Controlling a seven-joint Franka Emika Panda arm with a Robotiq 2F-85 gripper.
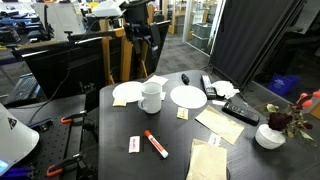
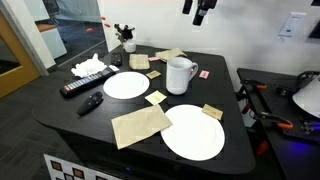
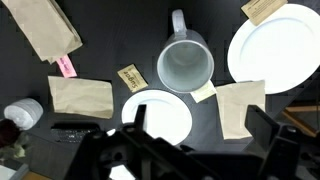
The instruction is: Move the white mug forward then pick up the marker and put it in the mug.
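Note:
The white mug (image 1: pixel 152 97) stands upright between two white plates in both exterior views (image 2: pixel 180 74). In the wrist view I look straight down into it (image 3: pixel 185 62), with its handle toward the top of the frame. The red marker (image 1: pixel 156 144) with a white end lies flat on the dark table, apart from the mug, on the camera side. It is out of the wrist view. My gripper (image 1: pixel 143 38) hangs high above the table (image 2: pixel 202 14). Its fingers are spread wide (image 3: pixel 200 130) and empty, above the area between a plate and a napkin.
Two flat white plates (image 1: pixel 188 96) (image 1: pixel 127 93) flank the mug. Brown napkins (image 3: pixel 240 105) (image 3: pixel 80 95) and small cards (image 1: pixel 134 145) lie around. A low white bowl (image 1: pixel 269 136), flowers, and remote controls (image 1: pixel 240 110) sit at one side of the table.

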